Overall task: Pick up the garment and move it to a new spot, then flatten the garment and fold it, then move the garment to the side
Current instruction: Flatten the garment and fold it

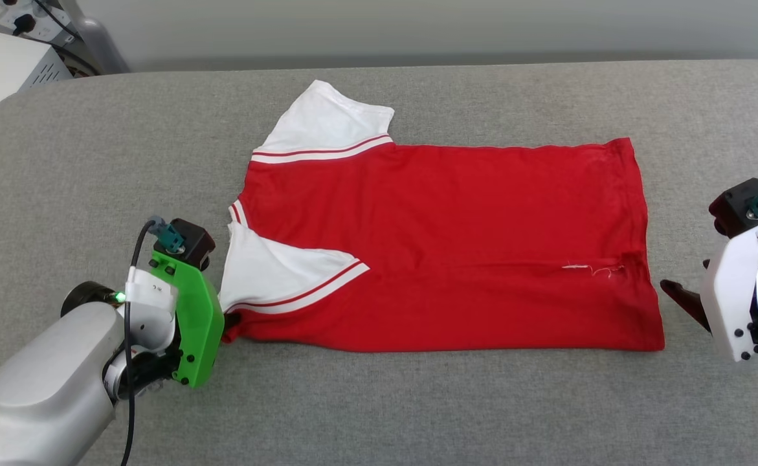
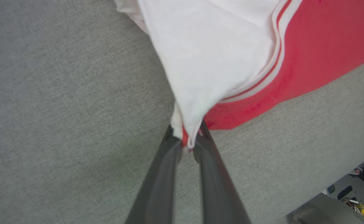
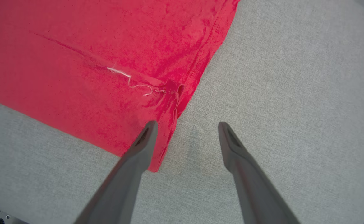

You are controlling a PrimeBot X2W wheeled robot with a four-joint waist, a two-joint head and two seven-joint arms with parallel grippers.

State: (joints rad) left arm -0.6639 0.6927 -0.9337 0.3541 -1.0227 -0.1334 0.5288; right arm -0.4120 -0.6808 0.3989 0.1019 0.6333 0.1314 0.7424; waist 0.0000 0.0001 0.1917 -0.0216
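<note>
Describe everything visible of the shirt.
The shirt is soft red fabric with white sleeves and red-white striped trim. It lies flat on the grey surface, hem toward the robot's right. The far sleeve sticks out; the near sleeve is folded onto the body. A loose white thread trails near the hem. The left gripper pinches its near left corner; the open right gripper hovers at the hem corner.

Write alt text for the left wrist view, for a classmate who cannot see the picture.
The left gripper pinches a corner of the garment between its two dark fingers, at the tip of its white sleeve. The red body spreads up and right over a grey fabric surface.
</note>
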